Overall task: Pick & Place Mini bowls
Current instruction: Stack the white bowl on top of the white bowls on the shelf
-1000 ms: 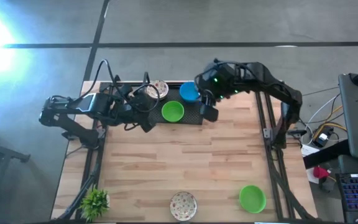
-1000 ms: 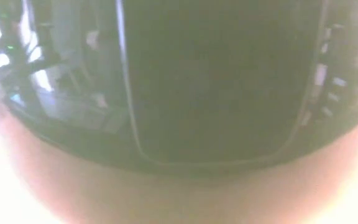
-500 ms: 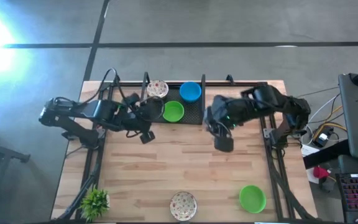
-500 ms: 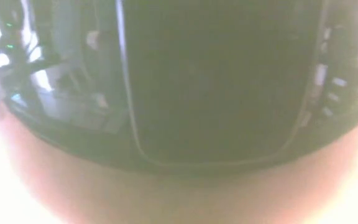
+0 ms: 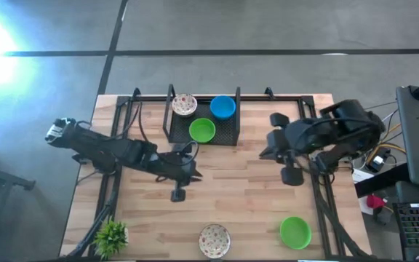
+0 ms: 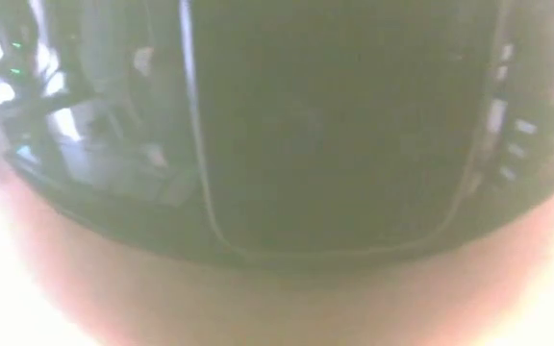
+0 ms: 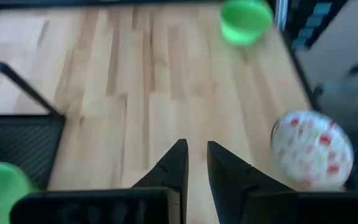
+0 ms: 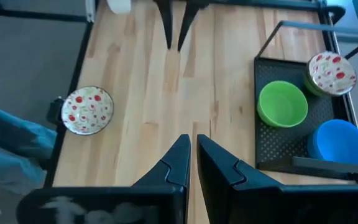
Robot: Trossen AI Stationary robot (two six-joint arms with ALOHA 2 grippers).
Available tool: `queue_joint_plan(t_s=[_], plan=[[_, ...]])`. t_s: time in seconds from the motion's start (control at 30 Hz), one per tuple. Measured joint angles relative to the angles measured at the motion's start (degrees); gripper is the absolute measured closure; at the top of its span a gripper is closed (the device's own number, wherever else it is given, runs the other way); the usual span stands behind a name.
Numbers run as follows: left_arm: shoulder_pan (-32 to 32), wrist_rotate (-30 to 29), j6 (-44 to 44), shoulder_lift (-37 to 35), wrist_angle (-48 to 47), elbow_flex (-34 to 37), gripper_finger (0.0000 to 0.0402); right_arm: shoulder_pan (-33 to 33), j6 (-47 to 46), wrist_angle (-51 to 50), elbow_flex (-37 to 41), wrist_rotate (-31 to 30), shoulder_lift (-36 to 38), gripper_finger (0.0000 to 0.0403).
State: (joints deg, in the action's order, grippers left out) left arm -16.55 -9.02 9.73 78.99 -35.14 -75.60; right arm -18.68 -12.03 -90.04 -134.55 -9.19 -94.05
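Note:
The black mesh tray point(image 5: 228, 135) at the table's far middle holds three mini bowls: speckled white point(image 5: 184, 104), blue point(image 5: 222, 107) and green point(image 5: 202, 130). Near the front edge a speckled bowl point(image 5: 214, 239) and a green bowl point(image 5: 294, 232) rest on the wood. My left gripper point(image 5: 178, 193) hangs over the bare middle of the table, its fingers point(image 7: 178, 163) slightly apart and empty. Toward the right side my right gripper point(image 5: 292, 175) is shut and empty. The right wrist view shows the tray's bowls point(image 8: 283, 104) and the front speckled bowl point(image 8: 87, 110).
A small spiky green plant point(image 5: 110, 236) stands at the near left corner. Black frame rails point(image 5: 318, 196) run along the table's left and right sides. Bare wood point(image 5: 231, 182) lies between the tray and the front bowls. The low view is a dark blur.
My left gripper has left the tray's left end, gone toward the near edge and sunk over the table's middle, tipping up from pointing steeply down. My right gripper has swung from the tray's right end toward the table's right edge. The bowls have kept their places.

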Motion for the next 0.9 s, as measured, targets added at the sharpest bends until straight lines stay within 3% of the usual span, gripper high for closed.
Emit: queue_joint_plan(t_s=[0.13,0.53,0.9], plan=[[-2.1,-0.5,4.8,0.9,6.1,2.5,0.0349,-1.9,0.0,0.1,0.2,0.0,2.0,0.0376],[-10.0,-0.4,18.0,10.9,6.9,0.6,0.0349,-6.6,0.7,0.0,0.7,0.0,3.4,0.0376],[-13.3,0.1,19.9,22.1,9.5,-3.1,0.0349,-7.0,0.7,0.0,0.9,0.1,3.2,0.0376]])
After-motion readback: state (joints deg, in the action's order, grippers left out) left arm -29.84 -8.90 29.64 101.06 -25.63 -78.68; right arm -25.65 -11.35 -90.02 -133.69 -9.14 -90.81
